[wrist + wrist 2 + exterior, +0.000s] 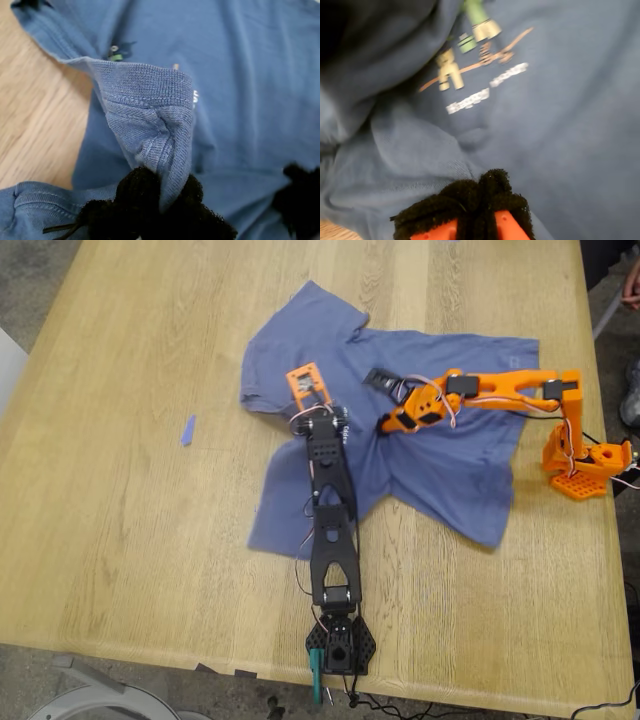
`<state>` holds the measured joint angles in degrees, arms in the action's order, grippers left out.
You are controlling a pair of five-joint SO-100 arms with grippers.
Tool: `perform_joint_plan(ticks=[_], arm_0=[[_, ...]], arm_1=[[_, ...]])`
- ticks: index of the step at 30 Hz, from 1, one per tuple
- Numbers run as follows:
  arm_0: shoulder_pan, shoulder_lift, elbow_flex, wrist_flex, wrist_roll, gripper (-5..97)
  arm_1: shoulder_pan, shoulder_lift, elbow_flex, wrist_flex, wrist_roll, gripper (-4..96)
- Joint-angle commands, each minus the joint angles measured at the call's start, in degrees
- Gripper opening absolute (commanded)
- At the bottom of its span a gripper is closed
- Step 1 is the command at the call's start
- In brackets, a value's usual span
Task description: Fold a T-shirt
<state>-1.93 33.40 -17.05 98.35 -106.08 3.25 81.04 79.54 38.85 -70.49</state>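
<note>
The periwinkle-blue T-shirt [440, 440] lies rumpled on the wooden table [120, 540]. Its green-and-yellow figures and white text show in the second wrist view [470, 65]. My first gripper [308, 382], on the black arm, is shut on the shirt's ribbed collar [150, 115] and holds it pinched up off the cloth, near the shirt's edge on the exterior view's left. My second gripper [378, 376], on the orange arm, rests on the shirt near its middle. Its black pads [490, 192] are pressed together, with no cloth visible between them.
A tiny blue scrap [187, 430] lies on bare wood to the exterior view's left of the shirt. The orange arm's base [585, 465] stands at the table's right edge and the black arm's base [340, 640] at the near edge. Part of a person [632, 285] shows at the far right.
</note>
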Motion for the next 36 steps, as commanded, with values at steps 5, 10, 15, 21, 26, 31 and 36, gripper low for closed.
perform_joint_plan(ticks=[5,10,15,21,26,31,36], arm_0=[[6.8,13.0,-2.0,-6.2,0.1,0],[14.2,12.8,-2.0,-8.9,0.1,0],[22.7,10.7,-1.9,-12.0,0.1,0],[30.6,7.7,-2.0,-15.0,0.0,0],[36.2,5.4,-2.0,-16.9,0.0,0],[41.7,-0.1,-2.0,-20.8,-0.1,0],[47.2,-8.9,-2.2,-28.3,-0.3,0]], arm_1=[[9.1,12.5,12.7,-7.9,0.1,-0.1],[15.5,18.3,21.4,-12.7,0.3,-0.1],[21.1,21.9,25.8,-16.0,0.3,-0.1],[26.9,26.5,32.3,-20.8,0.3,-0.1],[31.8,31.4,37.7,-23.3,0.3,-0.1],[37.7,37.3,44.6,-24.7,0.7,-0.1],[42.4,46.2,55.6,-25.5,1.0,-0.1]])
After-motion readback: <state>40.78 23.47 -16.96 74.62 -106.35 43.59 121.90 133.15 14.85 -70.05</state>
